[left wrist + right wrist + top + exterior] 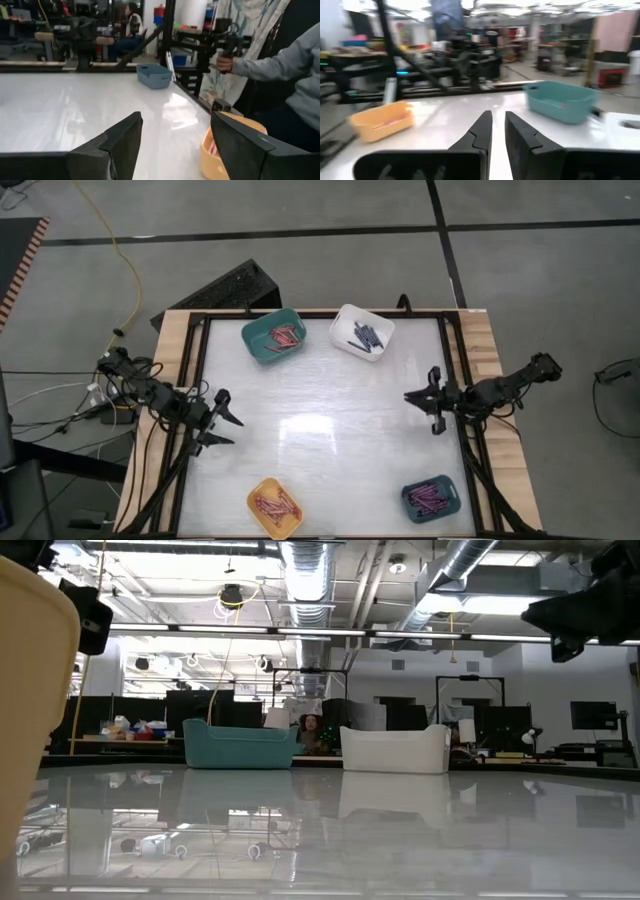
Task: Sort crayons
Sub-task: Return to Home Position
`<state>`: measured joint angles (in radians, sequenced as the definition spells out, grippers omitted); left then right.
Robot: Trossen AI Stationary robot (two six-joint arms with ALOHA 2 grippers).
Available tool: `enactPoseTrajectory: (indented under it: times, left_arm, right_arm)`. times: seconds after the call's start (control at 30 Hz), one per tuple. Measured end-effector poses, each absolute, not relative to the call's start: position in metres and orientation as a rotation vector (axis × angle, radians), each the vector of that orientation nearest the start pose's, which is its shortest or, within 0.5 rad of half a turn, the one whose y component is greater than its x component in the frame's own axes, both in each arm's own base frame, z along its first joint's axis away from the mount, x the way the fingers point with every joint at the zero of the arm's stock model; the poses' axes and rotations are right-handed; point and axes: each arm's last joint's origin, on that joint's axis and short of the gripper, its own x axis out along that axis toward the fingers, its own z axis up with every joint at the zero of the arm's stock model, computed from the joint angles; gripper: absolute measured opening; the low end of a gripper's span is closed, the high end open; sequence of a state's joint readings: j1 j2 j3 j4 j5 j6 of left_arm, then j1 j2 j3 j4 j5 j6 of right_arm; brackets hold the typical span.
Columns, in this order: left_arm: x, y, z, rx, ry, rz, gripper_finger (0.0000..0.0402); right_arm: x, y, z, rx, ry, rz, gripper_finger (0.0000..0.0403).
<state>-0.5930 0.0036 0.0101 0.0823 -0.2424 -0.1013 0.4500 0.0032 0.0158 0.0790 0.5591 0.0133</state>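
**Crayons lie sorted in four bins, both arms held back**

The crayons point(286, 335) fill the teal bin point(250, 336), white bin point(343, 323), yellow bin point(262, 488) and blue bin point(410, 492) near the table's point(320, 420) corners. The left gripper point(176, 117) hangs half open at the left edge, and the right gripper point(498, 114), fingers nearly together and empty, hangs at the right edge

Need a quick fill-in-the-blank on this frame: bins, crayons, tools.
The bin holding the dark blue-purple crayons is ___.
The table carries ___ bins.
The left tool is ___ and holds nothing.
The right tool hovers over the table's ___ side.
Missing words: white; four; open; right.
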Motion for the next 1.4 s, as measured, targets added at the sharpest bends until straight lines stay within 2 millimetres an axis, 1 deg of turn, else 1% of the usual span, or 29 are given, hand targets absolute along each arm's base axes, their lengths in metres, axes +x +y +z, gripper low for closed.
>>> enactPoseTrajectory:
  times: [0.1, 0.2, 0.37, 0.5, 0.63, 0.7, 0.83, 0.9, 1.0, 1.1, 1.3, 1.4]
  left_arm:
    - [0.083, -0.049, 0.173, -0.112, -0.055, -0.373, 0.0228]
    - [0.083, -0.05, 0.175, -0.071, -0.076, -0.428, 0.0228]
    - [0.083, -0.051, 0.174, -0.036, -0.08, -0.45, 0.0228]
    - [0.083, -0.05, 0.171, -0.085, -0.039, -0.434, 0.0228]
    - [0.083, -0.05, 0.171, -0.16, -0.028, -0.435, 0.0228]
    - [0.083, -0.051, 0.171, -0.166, -0.021, -0.437, 0.0228]
    - [0.083, -0.05, 0.171, -0.135, -0.034, -0.4, 0.0228]
    - [0.084, -0.049, 0.171, -0.105, -0.042, -0.385, 0.0228]
    - [0.084, -0.048, 0.172, -0.099, -0.046, -0.371, 0.0228]
    - [0.084, -0.048, 0.171, -0.103, -0.044, -0.368, 0.0228]
    - [0.084, -0.048, 0.171, -0.049, -0.054, -0.36, 0.0228]
    - [0.084, -0.048, 0.171, 0.005, -0.063, -0.347, 0.0228]
  right_arm:
    - [0.091, 0.029, 0.174, 0.062, -0.074, -0.042, 0.0061]
    - [0.091, 0.029, 0.172, 0.056, -0.061, -0.029, 0.0061]
    - [0.092, 0.025, 0.173, 0.108, -0.069, -0.115, 0.0061]
    - [0.092, 0.022, 0.173, 0.142, -0.075, -0.171, 0.0061]
    - [0.094, 0.018, 0.172, 0.061, -0.062, -0.218, 0.0061]
    - [0.094, 0.015, 0.171, 0.005, -0.052, -0.246, 0.0061]
    - [0.095, 0.01, 0.171, -0.065, -0.04, -0.298, 0.0061]
    - [0.095, 0.009, 0.171, -0.089, -0.035, -0.295, 0.0061]
    - [0.096, 0.008, 0.17, -0.111, -0.029, -0.279, 0.0061]
    - [0.096, 0.005, 0.17, -0.131, -0.025, -0.31, 0.0061]
    - [0.096, 0.002, 0.17, -0.138, -0.023, -0.351, 0.0061]
    - [0.096, 0.002, 0.17, -0.138, -0.023, -0.354, 0.0061]
